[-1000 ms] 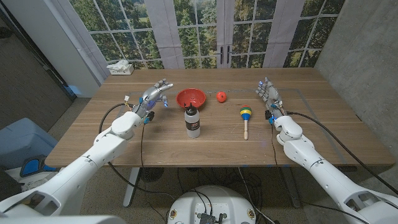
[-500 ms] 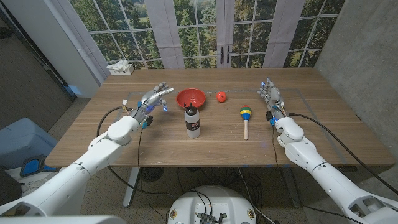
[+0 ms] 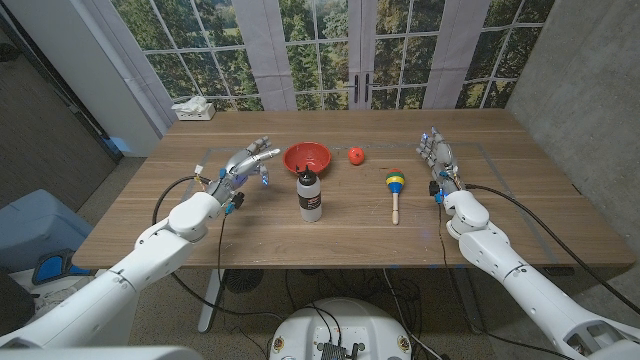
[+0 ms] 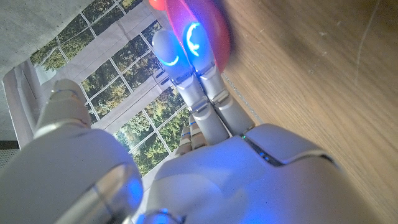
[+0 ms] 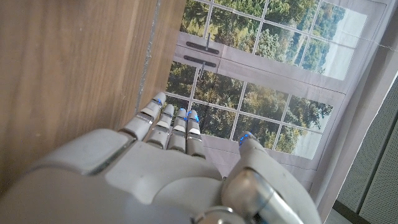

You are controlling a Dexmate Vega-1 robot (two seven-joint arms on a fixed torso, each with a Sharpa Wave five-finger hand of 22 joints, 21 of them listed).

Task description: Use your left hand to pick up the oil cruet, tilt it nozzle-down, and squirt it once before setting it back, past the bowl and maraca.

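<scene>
The oil cruet (image 3: 310, 194), a white bottle with a black nozzle cap and a dark label around its middle, stands upright mid-table just in front of the red bowl (image 3: 307, 157). A wooden-handled maraca (image 3: 396, 190) with a striped head lies to its right. My left hand (image 3: 245, 165) hovers left of the bowl, open, its fingers stretched toward the bowl's rim and holding nothing. In the left wrist view its fingers (image 4: 199, 93) point at the blurred red bowl (image 4: 202, 28). My right hand (image 3: 437, 158) stands open at the table's right, right of the maraca, also seen as the right hand (image 5: 165, 149).
A small red ball-like object (image 3: 355, 155) sits right of the bowl. A tissue box (image 3: 195, 108) lies at the far left corner of the table (image 3: 520, 215). Cables trail along both forearms. Windows stand behind the table.
My left hand has drifted toward the near side of the table, closer to the bowl and cruet, with its fingers still spread. The right hand and the objects have stayed put.
</scene>
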